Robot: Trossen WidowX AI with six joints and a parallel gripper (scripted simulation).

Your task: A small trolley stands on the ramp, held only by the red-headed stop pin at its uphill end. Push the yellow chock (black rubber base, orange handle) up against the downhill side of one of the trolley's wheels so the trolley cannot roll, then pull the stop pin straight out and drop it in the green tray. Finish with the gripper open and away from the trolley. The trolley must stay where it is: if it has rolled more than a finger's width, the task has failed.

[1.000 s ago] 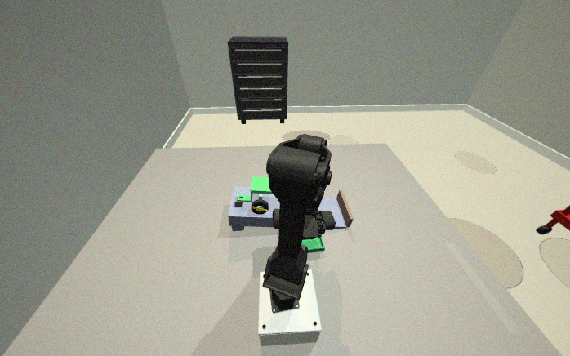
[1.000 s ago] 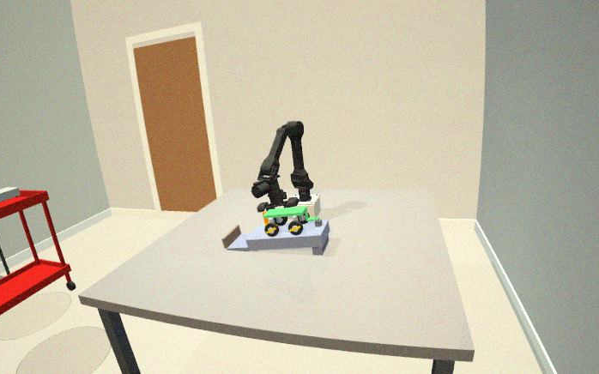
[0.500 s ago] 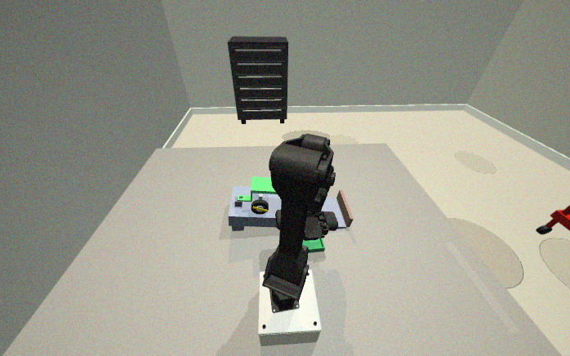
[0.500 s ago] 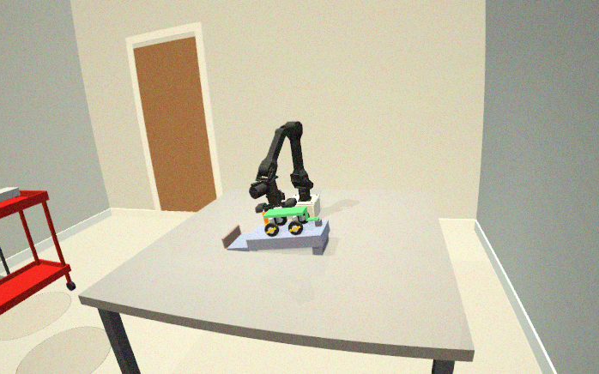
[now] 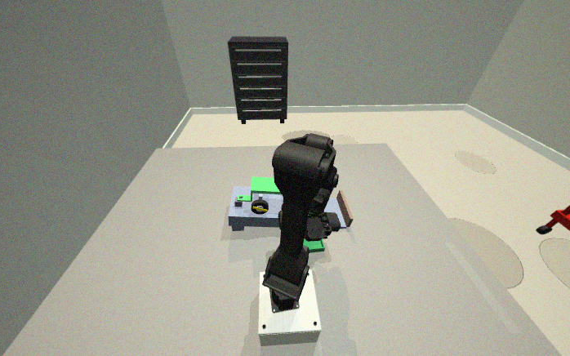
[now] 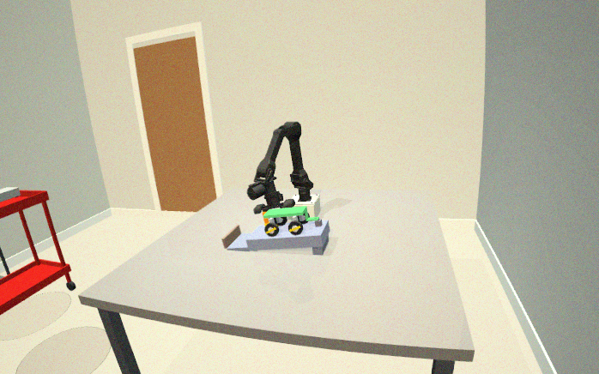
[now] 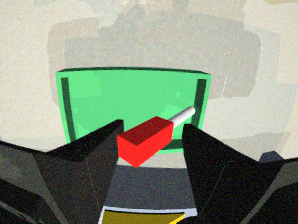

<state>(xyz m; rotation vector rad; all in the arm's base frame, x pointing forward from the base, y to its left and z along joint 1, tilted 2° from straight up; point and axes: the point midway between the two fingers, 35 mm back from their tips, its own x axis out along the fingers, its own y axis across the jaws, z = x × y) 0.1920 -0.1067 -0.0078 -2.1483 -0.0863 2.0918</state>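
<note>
In the wrist view my gripper (image 7: 153,128) is open, its two dark fingers standing clear on either side of the red-headed stop pin (image 7: 143,140). The pin is loose and tilted, its grey shaft pointing up to the right over the green tray (image 7: 100,99). I cannot tell whether it rests on the tray floor. The yellow chock (image 7: 141,221) shows at the bottom of that view. The green-decked trolley (image 5: 263,184) (image 6: 286,213) stands on the grey-blue ramp (image 5: 245,217) (image 6: 287,240). My arm hides the gripper in the top view; a corner of the tray (image 5: 316,245) shows beside it.
A brown block (image 5: 345,207) (image 6: 231,236) stands at the ramp's low end. A small dark block (image 5: 238,203) (image 6: 317,223) sits at its high end. The arm's white base (image 5: 289,316) is near the table's front. A red cart (image 6: 9,260) and a black drawer cabinet (image 5: 258,78) stand off the table.
</note>
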